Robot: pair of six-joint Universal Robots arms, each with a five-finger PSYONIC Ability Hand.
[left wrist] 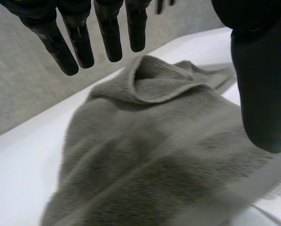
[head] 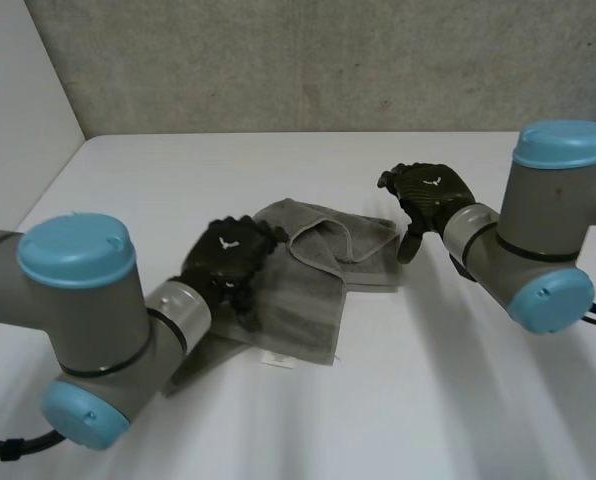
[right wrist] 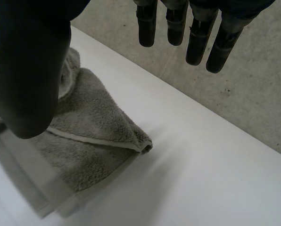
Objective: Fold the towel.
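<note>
A grey terry-cloth towel [head: 313, 280] is being shown lying rumpled near the middle of the white desk [head: 458, 390]. 1 far corner is being seen turned back over the upper layer, and a small white label [head: 276, 357] is being shown at the near edge. The black left hand [head: 228, 255] is being held over the towel's left edge, its fingers [left wrist: 79, 40] straight and spread, with nothing being gripped. The black right hand [head: 433, 195] is being held just beside the towel's right corner, its fingers [right wrist: 197, 37] likewise straight and empty.
</note>
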